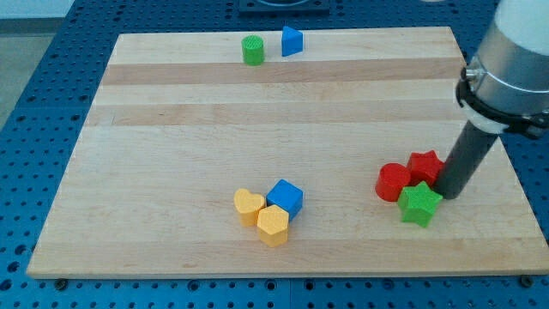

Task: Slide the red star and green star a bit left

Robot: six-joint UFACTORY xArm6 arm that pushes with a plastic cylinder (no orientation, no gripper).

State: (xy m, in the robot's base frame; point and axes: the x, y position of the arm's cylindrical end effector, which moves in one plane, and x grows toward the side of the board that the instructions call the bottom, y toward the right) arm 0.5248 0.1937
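Observation:
The red star (425, 165) lies at the view's lower right of the wooden board (257, 137). The green star (419, 203) sits just below it, touching it. A red cylinder (394, 182) rests against both on their left. My tip (447, 194) stands on the board at the right side of the two stars, touching or almost touching them.
A blue cube (285, 197), a yellow heart (249, 206) and a yellow hexagon (273, 225) cluster at the bottom centre. A green cylinder (252, 51) and a blue triangle (292, 40) stand near the top edge. The board's right edge is close to my tip.

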